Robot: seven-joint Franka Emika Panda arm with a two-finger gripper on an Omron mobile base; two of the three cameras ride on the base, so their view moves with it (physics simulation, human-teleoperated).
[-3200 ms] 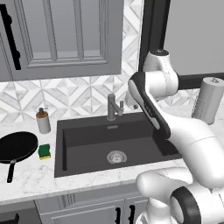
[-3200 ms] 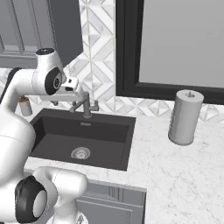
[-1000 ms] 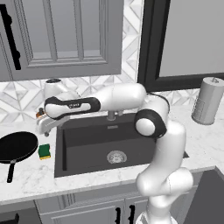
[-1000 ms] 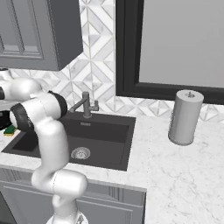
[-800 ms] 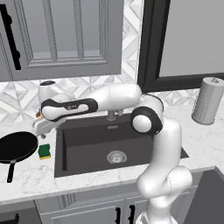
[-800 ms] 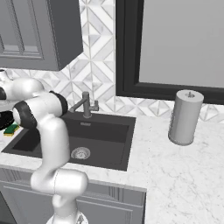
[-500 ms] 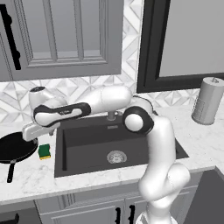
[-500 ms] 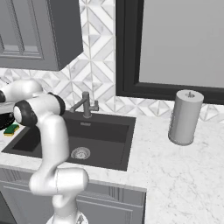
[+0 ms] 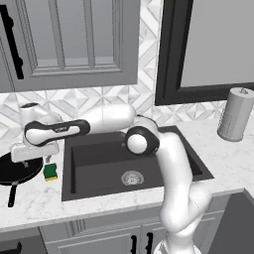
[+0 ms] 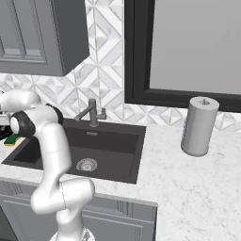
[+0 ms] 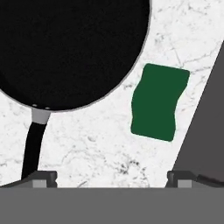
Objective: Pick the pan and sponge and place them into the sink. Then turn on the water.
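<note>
No brand, label or readable writing showed on anything in the frames.

In the left base view the arm reached across to the left edge of the frame, its gripper (image 9: 31, 159) low over the rim of the black frying pan (image 9: 15, 173), which sat on the marble counter (image 9: 34, 203) at the lower left with its thin handle pointing toward the bottom of the frame. The sponge (image 9: 50, 171) lay flat just right of the pan, between it and the left wall of the sink (image 9: 99, 171). The dark basin sat mid-frame with its round silver drain (image 9: 131, 177).

In the hand view the pan (image 11: 65, 48) took up the upper left, its handle running down to the lower left; the green sponge (image 11: 158, 102) lay to its right, apart from the pan's rim and close to the sink edge (image 11: 205, 127) at the right. The two finger tips stood far apart at the bottom corners, spread wide and holding nothing.

In the right base view the grey faucet (image 10: 92, 113) rose behind the basin, left of centre, and a grey paper towel roll (image 10: 199, 126) stood upright on the counter at the right. Grey cabinets (image 9: 74, 39) hung at the upper left, a dark-framed window (image 9: 208, 44) at the upper right.
</note>
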